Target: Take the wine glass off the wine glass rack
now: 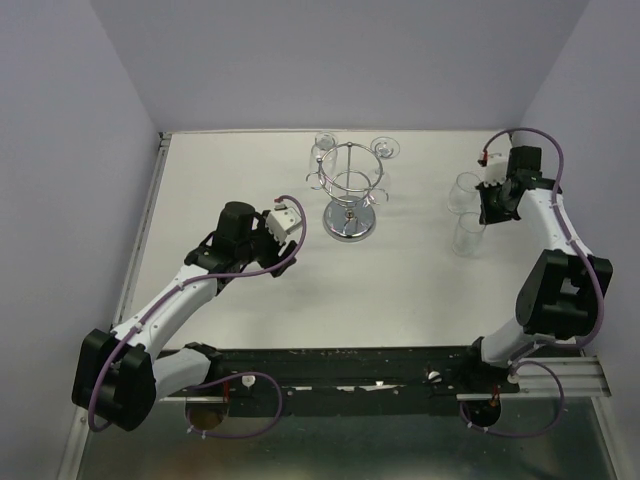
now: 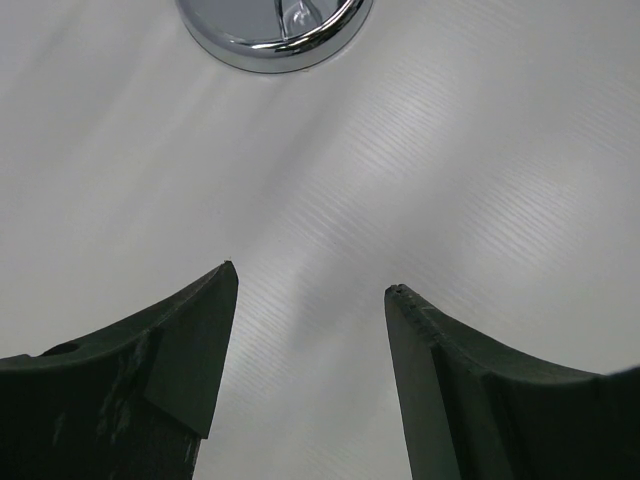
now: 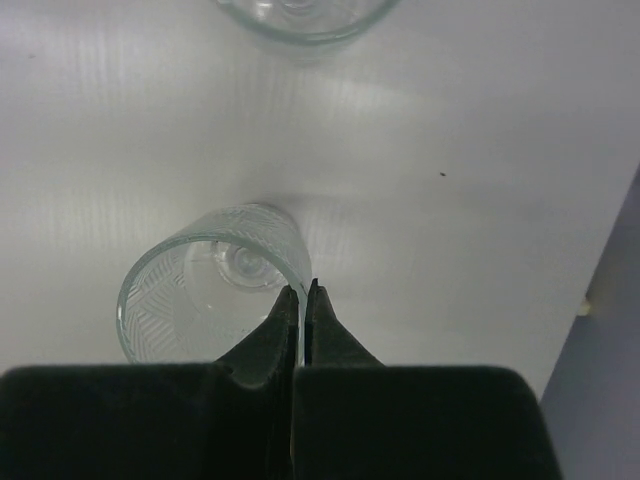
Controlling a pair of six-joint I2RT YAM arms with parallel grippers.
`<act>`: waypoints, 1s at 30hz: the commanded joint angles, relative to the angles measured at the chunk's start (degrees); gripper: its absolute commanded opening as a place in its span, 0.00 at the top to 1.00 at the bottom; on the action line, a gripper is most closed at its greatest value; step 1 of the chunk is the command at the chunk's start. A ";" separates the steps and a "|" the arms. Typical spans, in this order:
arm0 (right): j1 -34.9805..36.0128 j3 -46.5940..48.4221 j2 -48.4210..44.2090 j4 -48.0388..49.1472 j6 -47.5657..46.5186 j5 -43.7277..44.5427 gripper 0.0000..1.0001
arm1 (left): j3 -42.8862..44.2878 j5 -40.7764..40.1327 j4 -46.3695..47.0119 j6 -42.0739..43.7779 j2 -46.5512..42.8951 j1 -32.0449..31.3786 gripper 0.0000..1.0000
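Pinched almost flush, the right gripper's (image 3: 301, 288) jaws clamp the thin rim of a glass tumbler (image 3: 200, 290), its clear wall caught between the two dark, wedge-shaped fingers at the tumbler's 4 o'clock edge. Fine hatched etching shows on the tumbler. Whether its base touches the table (image 1: 230, 170) cannot be told. A second clear glass (image 3: 300, 15) shows its curved rim at 12 o'clock in the right wrist view. The left gripper (image 2: 310, 280) hangs wide open with nothing between its matte black, curved fingers, over the faintly ribbed white tabletop. The wine glass rack (image 1: 349, 205), shiny chrome wire on a round mirrored base, stands mid-table, at the left gripper's 3 o'clock. Two more glasses (image 1: 325, 142) (image 1: 386, 150) sit at its 11 and 1 o'clock hooks.
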 commanded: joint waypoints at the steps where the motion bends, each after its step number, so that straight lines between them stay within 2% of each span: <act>1: -5.21 7.56 5.02 -3.32 -1.31 1.24 0.99 | 0.21 1.00 -0.50 1.24 -1.54 0.52 0.25; 14: -10.84 23.30 20.05 -4.73 -1.31 2.92 0.99 | -0.50 -0.06 -2.25 3.88 -1.45 4.83 0.24; 21: -11.46 31.29 26.03 -4.29 -0.78 3.70 1.00 | -0.41 1.52 -3.05 3.79 -1.10 6.68 0.24; 30: -11.46 38.33 31.75 -4.46 1.15 -0.51 0.99 | 1.96 1.17 -4.72 4.93 0.31 7.91 0.24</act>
